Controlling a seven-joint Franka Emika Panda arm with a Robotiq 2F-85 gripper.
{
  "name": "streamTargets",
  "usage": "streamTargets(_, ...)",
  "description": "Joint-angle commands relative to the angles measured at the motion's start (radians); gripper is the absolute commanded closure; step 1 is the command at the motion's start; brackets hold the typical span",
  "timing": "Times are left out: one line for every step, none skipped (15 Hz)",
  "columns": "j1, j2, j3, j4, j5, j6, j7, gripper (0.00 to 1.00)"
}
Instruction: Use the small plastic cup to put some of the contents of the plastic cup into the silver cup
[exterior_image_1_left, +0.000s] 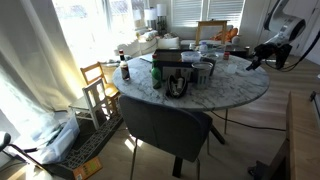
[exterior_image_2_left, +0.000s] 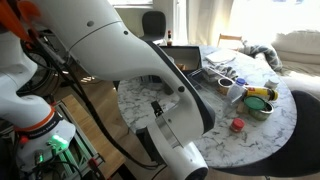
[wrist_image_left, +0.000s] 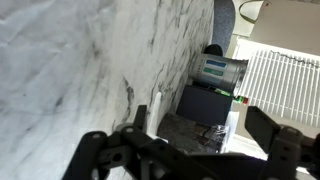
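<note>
The fingers (wrist_image_left: 285, 150) stand spread as wide as they go. In the wrist view they fill the bottom edge of the frame as two dark prongs, one at lower left and one at lower right. Marble and dark things show in the gap between them. They hold nothing and touch nothing.

In an exterior view the arm (exterior_image_1_left: 288, 38) comes in from the upper right corner. Its fingers hang above the right rim of the round marble bench (exterior_image_1_left: 240, 92), well apart from the things at the bench's middle.

The task's silver cup is in that middle cluster. An open black pouch with things in it stands nearest the front edge, just above the chair (exterior_image_1_left: 165, 125) in the frame. The silver cup (exterior_image_1_left: 205, 72) stands upright to its right and a little further back, near it but apart. A dark box (exterior_image_1_left: 165, 64) sits behind the pouch, and a bottle (exterior_image_1_left: 125, 70) stands alone toward the left rim. The small plastic cup shows on the marble toward the right, near the fingers.

In the wrist view the marble runs as a tilted slab across the left and centre. The box and a silvery cylinder appear at centre right, beyond the fingers and clear of them.

In the other exterior view the arm's white casing blocks much of the frame. A red cap (exterior_image_2_left: 237, 125) lies on the bench at right.
</note>
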Motion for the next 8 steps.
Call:
streamTargets(-0.019,0.028,0.024,0.028,0.041,-0.012,0.054,0.0)
streamTargets(-0.014,0.031,0.026,0.026,0.061,0.01,0.064,0.0)
streamTargets(-0.013,0.037,0.029,0.03,0.074,0.011,0.078,0.0)
streamTargets(-0.011,0.045,0.031,0.035,0.087,0.013,0.09,0.0)
streamTargets(-0.009,0.052,0.033,0.038,0.101,0.016,0.102,0.0)
streamTargets(-0.007,0.061,0.035,0.042,0.112,0.017,0.114,0.0)
streamTargets(-0.005,0.07,0.036,0.045,0.121,0.018,0.125,0.0)
streamTargets(-0.002,0.078,0.038,0.049,0.129,0.021,0.136,0.0)
